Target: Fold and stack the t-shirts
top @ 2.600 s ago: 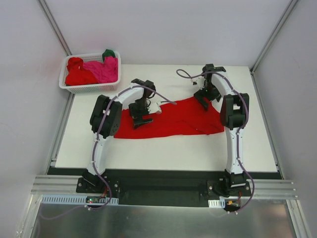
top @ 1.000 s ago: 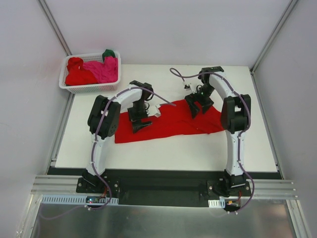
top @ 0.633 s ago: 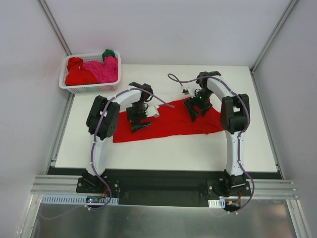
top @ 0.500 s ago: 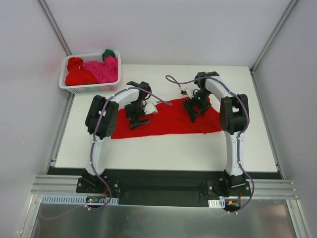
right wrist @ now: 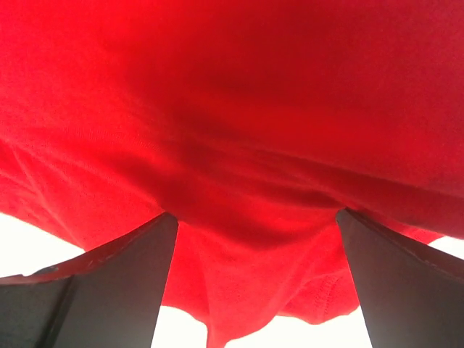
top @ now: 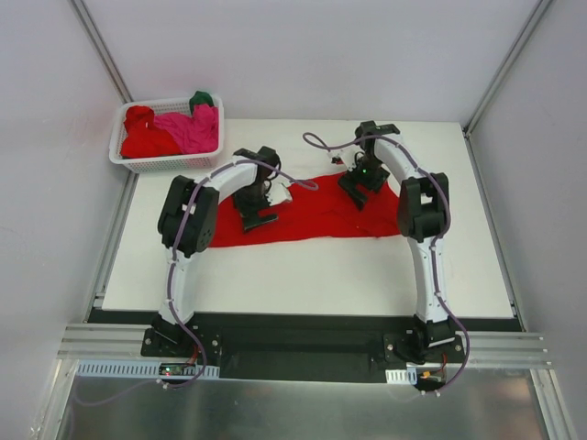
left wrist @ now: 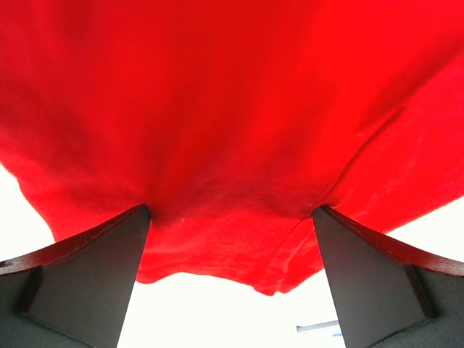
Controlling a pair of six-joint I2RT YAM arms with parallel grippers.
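T-shirt (top: 316, 218), bright red, lies spread left to right across middle of white tabletop (top: 312, 275). On its left part sits left gripper (top: 259, 217); on its far right part, right gripper (top: 358, 190). Both released, jaws spread wide. Wrist views show fingertips (left wrist: 139, 216) pressing into cloth, which puckers between them. White basket (top: 124, 158) at far left corner of tabletop holds more: red heap (top: 145, 139), pink one (top: 194, 130), dark green one (top: 202, 98).

Both arms arch forward and inward, left gripper (left wrist: 230, 212) and right gripper (right wrist: 255, 214) spread wide.
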